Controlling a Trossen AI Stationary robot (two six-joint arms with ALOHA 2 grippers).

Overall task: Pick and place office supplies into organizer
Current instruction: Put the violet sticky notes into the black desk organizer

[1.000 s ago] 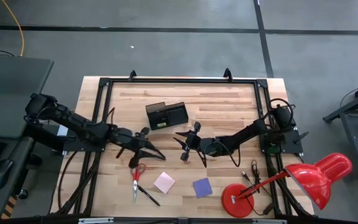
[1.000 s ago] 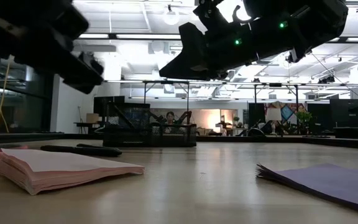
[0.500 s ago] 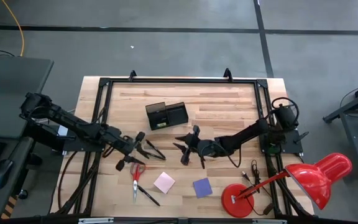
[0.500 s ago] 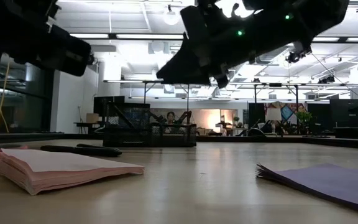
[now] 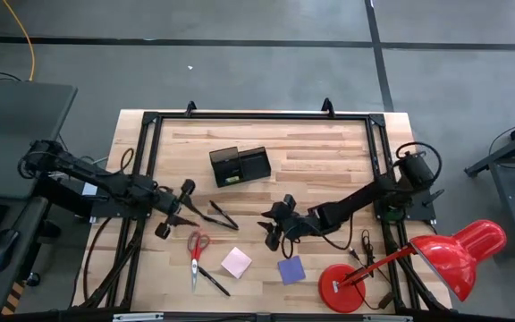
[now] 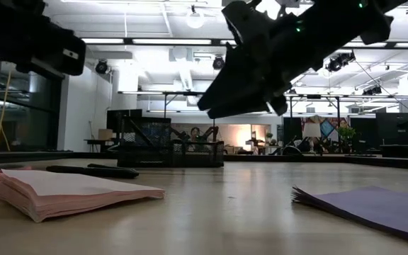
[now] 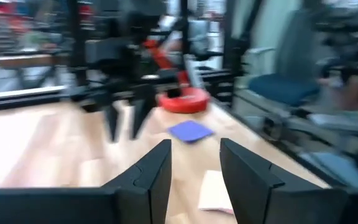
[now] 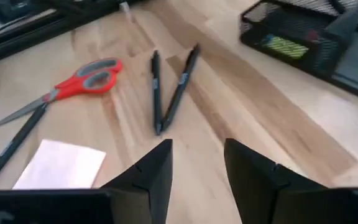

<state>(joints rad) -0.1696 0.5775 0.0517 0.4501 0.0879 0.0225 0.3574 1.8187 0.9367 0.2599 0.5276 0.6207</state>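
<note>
A wooden table (image 5: 329, 152) with a black frame around its edges is carrying everything. The black organizer (image 5: 240, 165) is sitting toward the far middle. Two black pens (image 5: 223, 216) are lying in a narrow V nearer the centre. Closer to the front edge, the red-handled scissors (image 5: 197, 251) are lying beside another black pen (image 5: 213, 281) — next to them the pink pad (image 5: 236, 262) and the purple pad (image 5: 291, 269) are resting flat, slightly apart. The red lamp base (image 5: 342, 288) is standing at the front right corner.
</note>
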